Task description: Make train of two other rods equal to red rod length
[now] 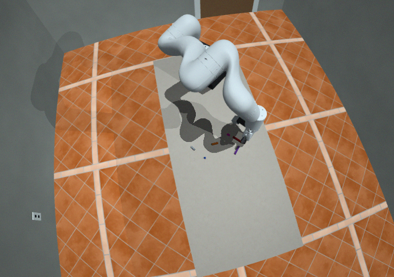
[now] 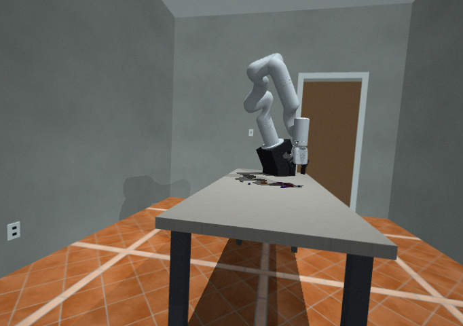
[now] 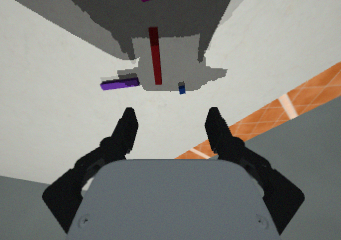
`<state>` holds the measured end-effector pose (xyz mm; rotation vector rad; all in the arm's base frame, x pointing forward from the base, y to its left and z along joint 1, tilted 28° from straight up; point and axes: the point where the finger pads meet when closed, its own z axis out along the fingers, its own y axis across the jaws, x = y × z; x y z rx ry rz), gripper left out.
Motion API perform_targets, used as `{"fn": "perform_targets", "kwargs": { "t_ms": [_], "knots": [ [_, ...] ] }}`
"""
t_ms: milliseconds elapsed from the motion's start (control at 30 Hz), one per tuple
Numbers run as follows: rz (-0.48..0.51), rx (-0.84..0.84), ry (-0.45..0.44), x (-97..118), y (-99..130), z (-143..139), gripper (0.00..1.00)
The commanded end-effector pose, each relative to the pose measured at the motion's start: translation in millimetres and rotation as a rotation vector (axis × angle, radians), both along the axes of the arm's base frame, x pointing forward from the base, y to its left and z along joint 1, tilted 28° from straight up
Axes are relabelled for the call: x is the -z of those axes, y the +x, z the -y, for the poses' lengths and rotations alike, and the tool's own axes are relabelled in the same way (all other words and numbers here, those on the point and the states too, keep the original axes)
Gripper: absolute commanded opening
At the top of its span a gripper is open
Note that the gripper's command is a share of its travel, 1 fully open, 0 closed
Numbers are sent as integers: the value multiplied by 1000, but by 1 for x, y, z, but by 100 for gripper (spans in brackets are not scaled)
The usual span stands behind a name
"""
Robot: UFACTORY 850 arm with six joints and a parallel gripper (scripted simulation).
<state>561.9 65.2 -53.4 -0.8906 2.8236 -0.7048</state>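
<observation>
My gripper is open and empty, a little above the table near its right edge. In the wrist view the red rod lies straight ahead of the fingers. A purple rod lies crosswise to its left and a small blue rod lies just right of its near end. A magenta rod lies beyond the red one. An orange rod, a grey rod and another blue rod lie further left. All rods lie apart.
The rods lie on a long grey table. The arm's black base stands at the far end. The table's right edge and the tiled floor are close beside the gripper.
</observation>
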Motion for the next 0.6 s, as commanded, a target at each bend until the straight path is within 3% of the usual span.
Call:
{"fn": "perform_targets", "kwargs": {
  "t_ms": [0,567],
  "knots": [
    [93,133,41,0,0,-3,100],
    [290,573,161,3,-3,-9,100]
  ]
}}
